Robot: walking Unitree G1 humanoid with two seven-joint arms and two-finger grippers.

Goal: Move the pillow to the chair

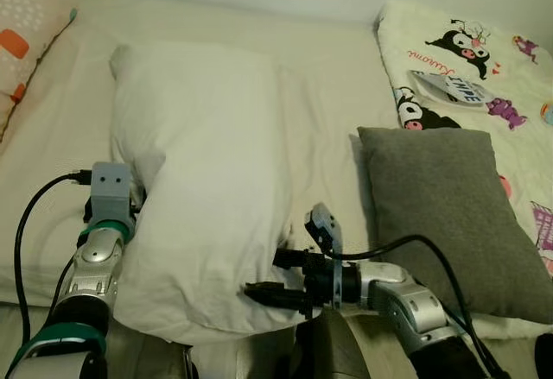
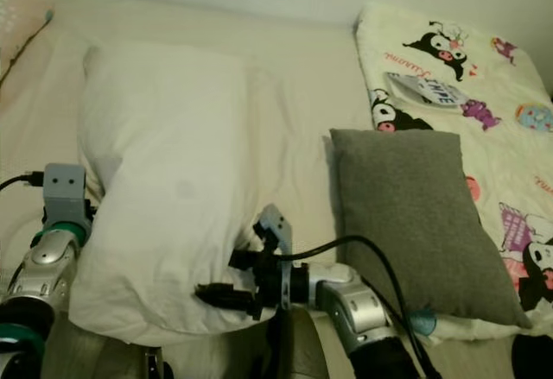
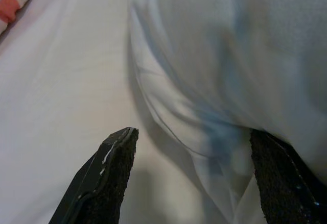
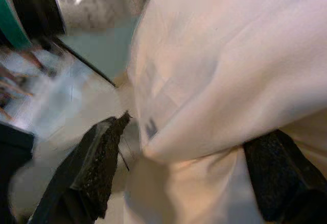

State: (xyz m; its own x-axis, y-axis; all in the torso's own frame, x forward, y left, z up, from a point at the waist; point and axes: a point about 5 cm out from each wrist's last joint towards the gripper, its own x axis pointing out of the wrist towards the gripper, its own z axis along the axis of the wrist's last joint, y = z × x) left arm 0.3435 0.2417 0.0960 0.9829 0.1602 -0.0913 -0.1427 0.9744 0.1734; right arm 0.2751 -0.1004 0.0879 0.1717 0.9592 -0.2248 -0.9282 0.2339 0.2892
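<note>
Left eye view: a large white pillow [image 1: 203, 180] lies lengthwise on the bed [image 1: 328, 103], its near end at the bed's front edge, between both arms. The left arm reaches straight forward along the pillow's left side, wrist camera uppermost, and the left gripper [image 3: 191, 155] has its fingers spread, one finger [image 3: 104, 175] over the bare sheet and the other tucked under the pillow's edge, not closed on it. The right arm comes in from the lower right with its forearm bent across toward the left (a black cable loops over it), so the right gripper [image 1: 268, 277] meets the pillow's near right corner. Its fingers [image 4: 97, 165] also stand wide apart with the pillow's fabric bulging between them, not clamped. A grey cushion [image 1: 449, 211] lies to the right, beside a cartoon-print blanket [image 1: 484, 68]. A patterned pillow [image 1: 26, 29] sits at the far left.
</note>
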